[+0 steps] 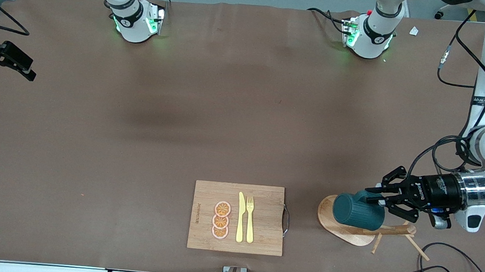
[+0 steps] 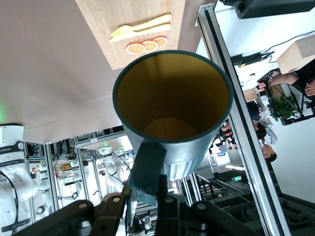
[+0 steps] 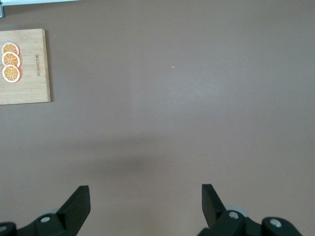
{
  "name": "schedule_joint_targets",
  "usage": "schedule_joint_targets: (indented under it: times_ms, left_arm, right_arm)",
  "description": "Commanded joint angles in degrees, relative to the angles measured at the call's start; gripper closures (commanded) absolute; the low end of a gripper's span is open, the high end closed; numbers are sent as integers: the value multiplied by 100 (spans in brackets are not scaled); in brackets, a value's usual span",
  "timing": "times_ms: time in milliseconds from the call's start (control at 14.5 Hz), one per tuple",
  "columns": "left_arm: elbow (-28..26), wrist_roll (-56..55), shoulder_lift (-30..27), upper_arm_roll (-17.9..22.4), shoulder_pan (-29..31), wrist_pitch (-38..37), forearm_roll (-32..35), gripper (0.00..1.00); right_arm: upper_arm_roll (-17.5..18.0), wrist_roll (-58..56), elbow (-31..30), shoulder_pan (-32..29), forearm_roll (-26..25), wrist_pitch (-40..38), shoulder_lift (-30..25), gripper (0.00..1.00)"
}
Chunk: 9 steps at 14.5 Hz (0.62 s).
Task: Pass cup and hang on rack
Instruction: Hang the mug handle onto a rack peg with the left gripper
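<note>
The cup [image 1: 357, 211], a dark teal-green ribbed mug with a mustard-brown inside, hangs in the air on its side over the rack [image 1: 331, 224], held by its side handle. In the front view its closed bottom points toward the right arm's end of the table and its body covers part of the rack's oval base. The left wrist view looks straight into the cup's open mouth [image 2: 172, 101], with the handle running down to the gripper.

The left gripper [image 1: 383, 200] is clamped tight on that handle, its black fingers [image 2: 113, 209] pressed against either side of it. The arm reaches in from the left arm's end of the table with its wrist lying roughly level, so the cup's axis lies close to level as well.

The rack is a light wooden mug tree with a flat oval base, standing near the front camera at the left arm's end of the table. Its post and thin angled pegs [image 1: 411, 243] show just beside the cup, under the gripper. Whether the cup touches a peg or the post cannot be told.

Beside the rack, toward the middle of the table, lies a bamboo cutting board [image 1: 207, 202] with a metal handle. On it rest three orange slices [image 1: 221, 220], a yellow knife [image 1: 241, 217] and a yellow fork [image 1: 250, 218], side by side.

The right gripper [image 1: 8, 62] waits above the bare brown table [image 1: 138, 145] at the right arm's end, well apart from everything. Its fingers [image 3: 76, 209] stand wide apart and hold nothing
</note>
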Motion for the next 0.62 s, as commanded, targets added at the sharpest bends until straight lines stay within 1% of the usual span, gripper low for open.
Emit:
schedule_joint_targets:
  times_ms: [0, 207, 552]
  left_arm:
    - [94, 54, 165, 2, 26, 35, -107, 100]
    - [94, 98, 262, 11, 17, 255, -72, 100]
    - [85, 72, 298, 222, 44, 264, -28, 100]
  right_arm:
    - [106, 56, 22, -112, -86, -55, -23, 0]
    - [106, 56, 22, -112, -86, -55, -23, 0]
    - [106, 56, 22, -120, -86, -55, -23, 0]
